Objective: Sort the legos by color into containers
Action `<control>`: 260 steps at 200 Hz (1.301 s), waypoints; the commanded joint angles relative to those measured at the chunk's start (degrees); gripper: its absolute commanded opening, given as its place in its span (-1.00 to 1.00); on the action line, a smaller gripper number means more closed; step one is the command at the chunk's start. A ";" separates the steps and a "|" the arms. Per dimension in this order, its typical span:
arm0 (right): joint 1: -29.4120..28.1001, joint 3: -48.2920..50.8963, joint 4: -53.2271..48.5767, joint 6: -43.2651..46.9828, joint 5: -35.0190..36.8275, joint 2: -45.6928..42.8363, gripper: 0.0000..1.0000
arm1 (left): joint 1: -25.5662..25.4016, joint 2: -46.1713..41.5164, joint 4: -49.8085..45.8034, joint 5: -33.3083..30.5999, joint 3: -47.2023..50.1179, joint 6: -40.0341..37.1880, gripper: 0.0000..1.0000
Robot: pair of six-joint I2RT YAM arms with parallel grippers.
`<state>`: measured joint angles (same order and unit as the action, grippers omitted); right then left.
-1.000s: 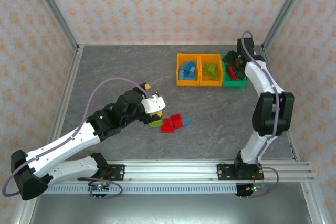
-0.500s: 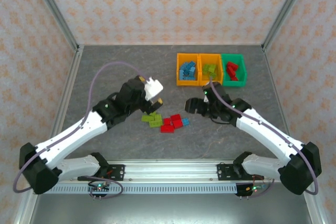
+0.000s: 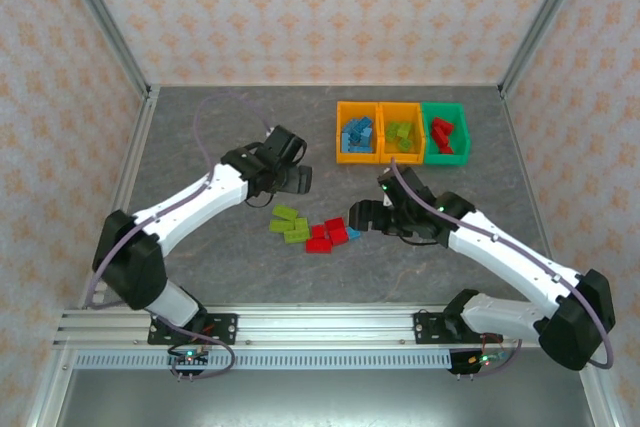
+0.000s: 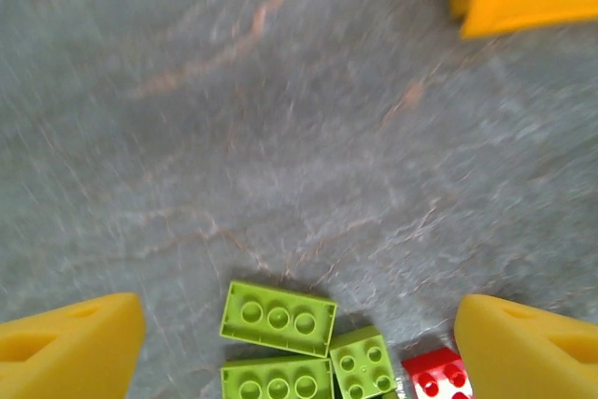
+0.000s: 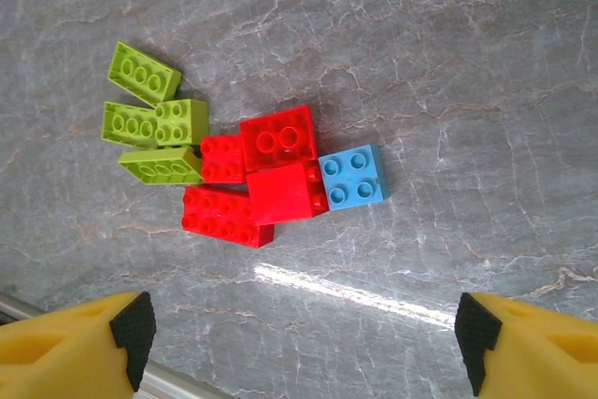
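Loose legos lie mid-table: lime green bricks (image 3: pixel 290 225), red bricks (image 3: pixel 328 236) and one blue brick (image 3: pixel 354 234). My left gripper (image 3: pixel 291 180) hangs open just behind the green bricks; its wrist view shows three green bricks (image 4: pixel 277 318) and a red brick (image 4: pixel 436 373) between its yellow fingertips (image 4: pixel 71 352). My right gripper (image 3: pixel 358 215) is open, to the right of the pile, with the red bricks (image 5: pixel 277 137), blue brick (image 5: pixel 353 177) and green bricks (image 5: pixel 143 72) ahead of its fingertips (image 5: pixel 533 343). Neither gripper holds anything.
Three joined bins stand at the back right: an orange bin (image 3: pixel 358 158) with blue bricks, an orange bin (image 3: pixel 402 158) with green bricks, a green bin (image 3: pixel 447 158) with red bricks. The first bin's corner (image 4: pixel 523 7) is near. The metal rail (image 3: pixel 320 322) runs along the front.
The right arm swung from the green bin down to the right side of the pile. The left gripper came down and drew back behind the pile, uncovering the green bricks.
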<state>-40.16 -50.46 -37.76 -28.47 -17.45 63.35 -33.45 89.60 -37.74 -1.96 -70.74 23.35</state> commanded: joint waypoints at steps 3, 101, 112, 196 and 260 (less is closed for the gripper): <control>-0.30 -0.70 -1.87 0.37 0.85 -2.65 0.71 | 0.18 5.60 -2.20 2.90 0.35 5.24 0.78; -0.27 0.98 -3.87 0.21 1.45 -4.88 0.72 | 0.74 13.91 2.85 6.22 6.00 0.76 0.78; -0.29 0.89 -4.01 0.02 1.55 -4.97 0.72 | 0.74 14.33 3.46 7.13 6.39 0.58 0.77; -0.28 0.20 -2.89 -1.70 0.53 -3.92 0.72 | 3.13 15.73 5.33 6.78 10.11 -0.63 0.42; -0.27 -1.10 -1.71 -2.79 -0.14 -2.94 0.71 | 3.31 11.66 4.73 6.19 8.76 -1.07 0.19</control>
<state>-40.16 -49.65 -39.83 -30.02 -18.00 61.04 -31.07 103.11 -32.25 5.76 -62.52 23.29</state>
